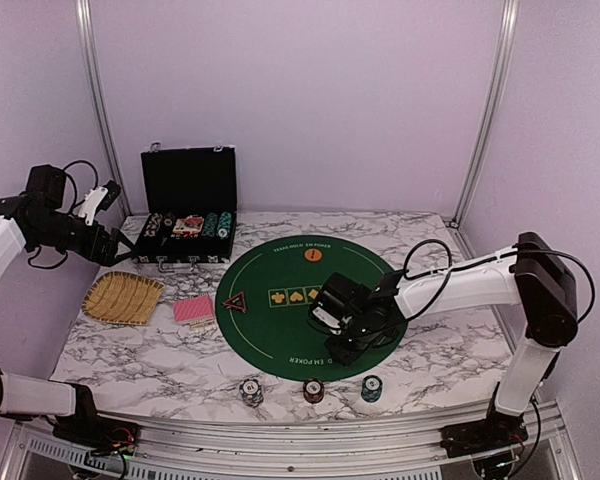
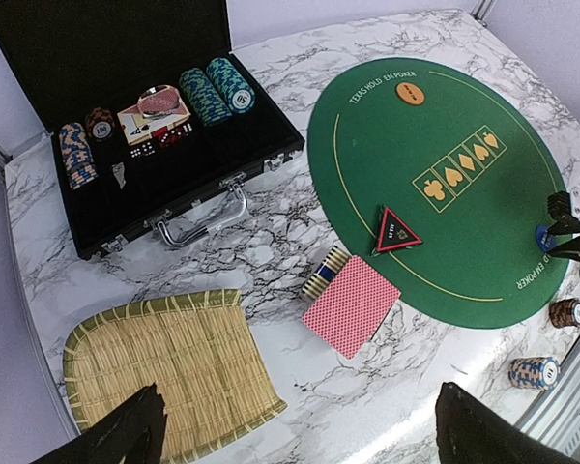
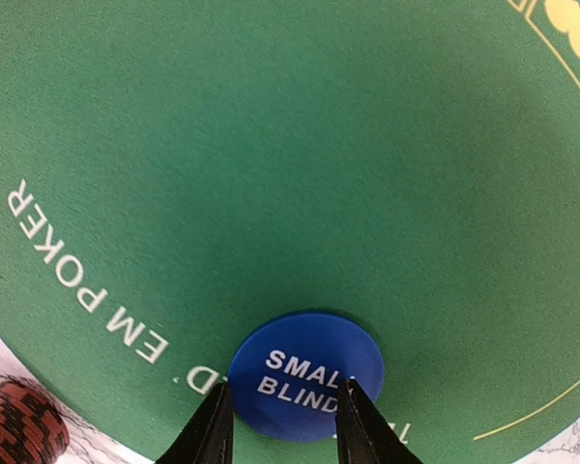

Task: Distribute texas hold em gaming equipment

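Your right gripper (image 3: pixel 285 389) stands with fingers partly apart, the blue "small blind" disc (image 3: pixel 304 367) lying flat between and beneath them; you cannot tell whether it is gripped. Your left gripper (image 2: pixel 298 391) hangs wide open and empty. The orange disc (image 1: pixel 312 256), triangle (image 1: pixel 234 302) and chip stacks (image 1: pixel 313 389) appear placed; the cards (image 1: pixel 193 310) seemingly await dealing.

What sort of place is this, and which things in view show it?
Probably a robot test booth laid out as a poker table: metal frame posts against plain walls, a green Texas Hold'em mat, and an open chip case.
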Controlling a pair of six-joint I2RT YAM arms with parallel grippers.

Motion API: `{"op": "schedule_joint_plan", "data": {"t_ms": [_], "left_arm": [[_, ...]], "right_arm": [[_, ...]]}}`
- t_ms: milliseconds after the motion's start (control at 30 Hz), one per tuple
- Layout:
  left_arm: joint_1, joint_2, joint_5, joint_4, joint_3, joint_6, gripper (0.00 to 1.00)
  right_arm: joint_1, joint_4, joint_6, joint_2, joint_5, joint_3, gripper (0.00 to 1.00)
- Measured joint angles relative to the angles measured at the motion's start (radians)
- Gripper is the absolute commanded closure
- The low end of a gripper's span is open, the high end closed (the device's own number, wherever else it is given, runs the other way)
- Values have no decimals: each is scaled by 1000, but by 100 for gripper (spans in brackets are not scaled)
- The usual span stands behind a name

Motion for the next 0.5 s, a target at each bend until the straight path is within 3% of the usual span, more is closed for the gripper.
{"op": "schedule_joint_plan", "data": {"t_ms": [333,500], "left_arm": [[0,1,0,0,7,6,1],[0,1,0,0,7,9,1]], "right_arm": [[-33,-72,17,-54,6,-51,63],[-35,-124,15,-53,10,33,60]]}}
